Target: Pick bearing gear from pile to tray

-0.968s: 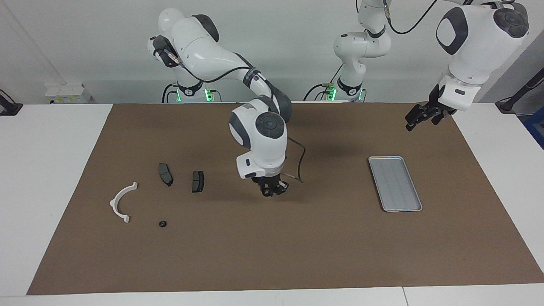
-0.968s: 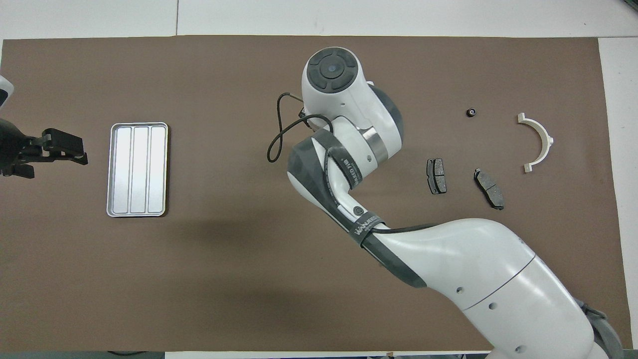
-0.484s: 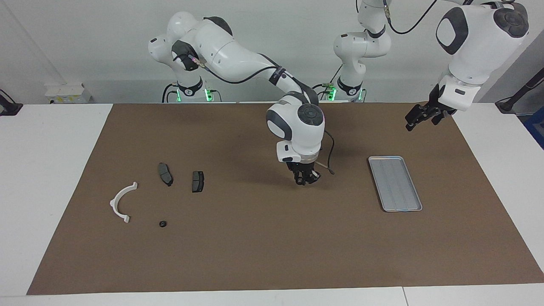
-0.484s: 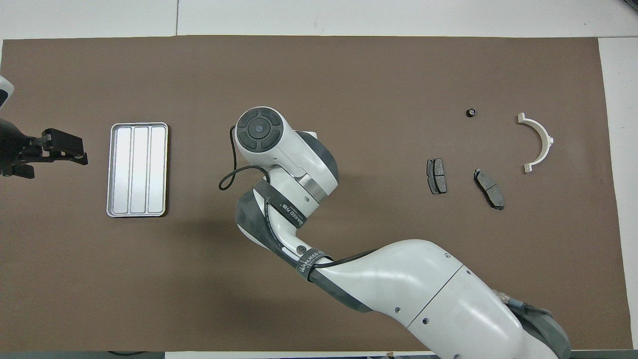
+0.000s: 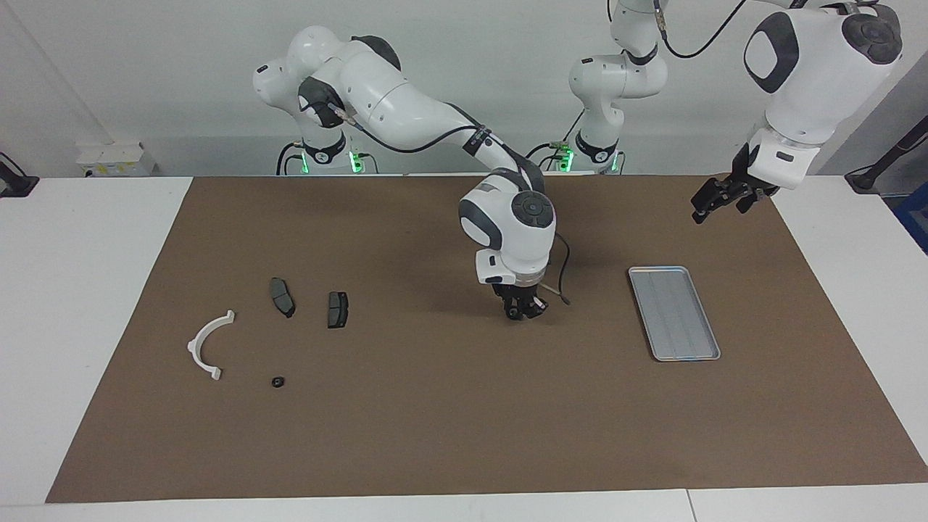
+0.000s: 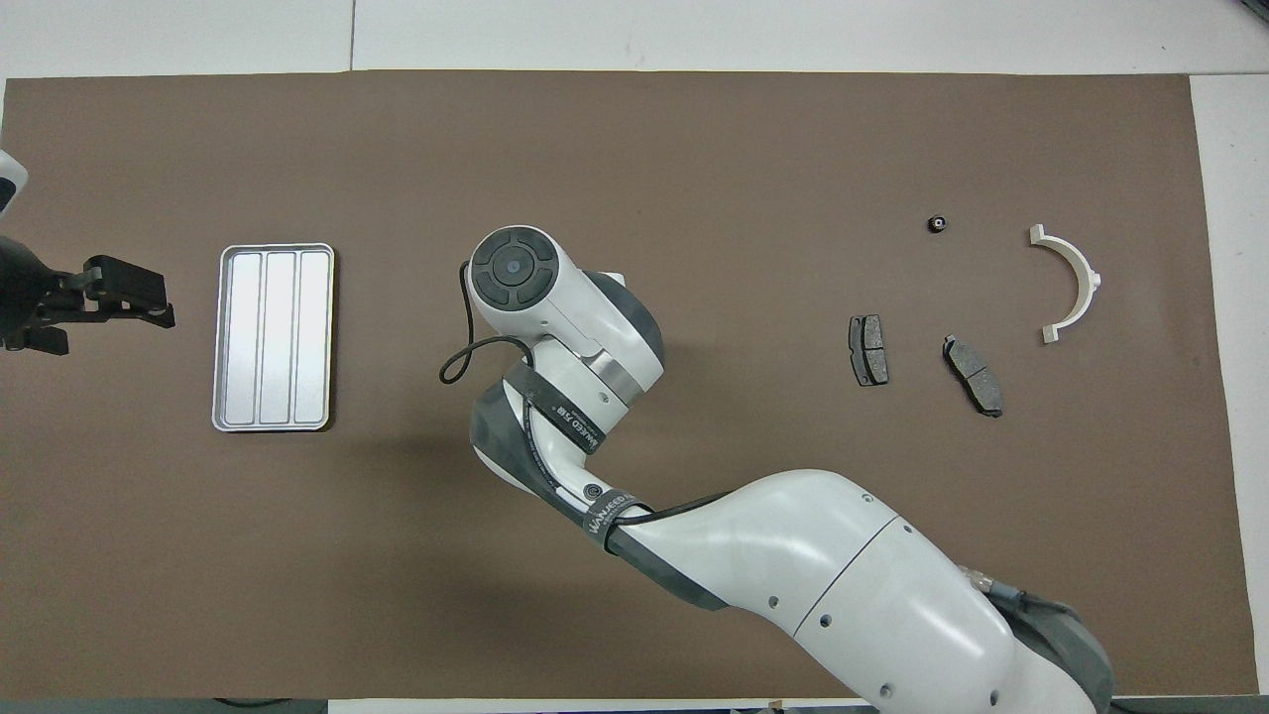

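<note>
Mat (image 5: 435, 435) bare between right gripper (image 5: 523, 312), tray (image 5: 674, 312).

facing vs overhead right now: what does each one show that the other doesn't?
Facing only: the right gripper, low over the mat between the brake pads and the tray, shut on something small and dark that I cannot identify; both arm bases; the wall.

Overhead only: the tray's lengthwise ridges read clearly; the right arm's own wrist covers its gripper.

Both: the tray with nothing in it, two brake pads, a white half-ring bracket, a small black round piece, and the left gripper, open, waiting past the tray at the left arm's end.
</note>
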Controlling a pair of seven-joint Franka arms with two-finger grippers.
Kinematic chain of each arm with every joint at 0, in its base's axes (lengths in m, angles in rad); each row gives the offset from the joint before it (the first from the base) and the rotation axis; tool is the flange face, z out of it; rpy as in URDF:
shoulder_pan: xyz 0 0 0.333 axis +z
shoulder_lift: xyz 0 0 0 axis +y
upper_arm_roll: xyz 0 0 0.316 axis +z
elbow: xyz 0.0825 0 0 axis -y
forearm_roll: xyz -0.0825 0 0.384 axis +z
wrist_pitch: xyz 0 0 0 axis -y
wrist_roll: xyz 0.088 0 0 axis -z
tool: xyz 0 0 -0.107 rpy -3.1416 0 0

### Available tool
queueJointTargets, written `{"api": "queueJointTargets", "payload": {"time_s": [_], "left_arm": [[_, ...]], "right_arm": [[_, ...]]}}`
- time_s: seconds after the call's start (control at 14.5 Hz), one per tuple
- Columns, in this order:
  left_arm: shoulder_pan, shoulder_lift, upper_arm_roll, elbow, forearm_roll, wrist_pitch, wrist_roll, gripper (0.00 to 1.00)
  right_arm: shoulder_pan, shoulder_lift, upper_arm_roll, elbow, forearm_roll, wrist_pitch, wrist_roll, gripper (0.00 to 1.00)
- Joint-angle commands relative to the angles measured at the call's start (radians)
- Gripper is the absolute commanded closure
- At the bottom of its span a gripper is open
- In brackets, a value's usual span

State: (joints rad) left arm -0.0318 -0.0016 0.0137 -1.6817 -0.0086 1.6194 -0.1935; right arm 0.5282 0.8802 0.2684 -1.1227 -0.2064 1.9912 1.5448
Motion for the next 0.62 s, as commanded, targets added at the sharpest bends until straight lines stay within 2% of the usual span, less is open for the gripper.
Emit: {"api": "queueJointTargets", "payload": {"time_s": [0.0, 0.28, 0.35, 0.41, 0.48, 0.55], "left_arm": [[0.003, -0.020, -0.001, -0.013, -0.013, 0.000, 0.005, 0.00], [0.003, -0.020, -0.001, -0.013, -0.013, 0.000, 0.005, 0.00], [0.003, -0.020, -0.001, -0.013, -0.013, 0.000, 0.005, 0.00], [0.003, -0.020, -0.001, -0.013, -0.013, 0.000, 0.005, 0.00], [0.003, -0.020, -0.001, -0.013, -0.013, 0.000, 0.005, 0.00], [0.003, -0.020, -0.001, -0.013, -0.013, 0.000, 0.005, 0.00]], "right_arm": [[0.006, 0.026, -0.005, 0.032, 0.002, 0.017, 0.014, 1.00], [0.009, 0.028, -0.003, 0.032, 0.002, 0.018, 0.015, 1.00], [0.012, 0.031, -0.005, 0.031, 0.002, 0.018, 0.014, 0.90], [0.013, 0.031, -0.005, 0.031, 0.002, 0.018, 0.015, 0.52], [0.012, 0.031, -0.006, 0.031, -0.001, 0.017, 0.015, 0.23], [0.012, 0.031, -0.006, 0.031, -0.010, 0.015, 0.012, 0.00]]}}
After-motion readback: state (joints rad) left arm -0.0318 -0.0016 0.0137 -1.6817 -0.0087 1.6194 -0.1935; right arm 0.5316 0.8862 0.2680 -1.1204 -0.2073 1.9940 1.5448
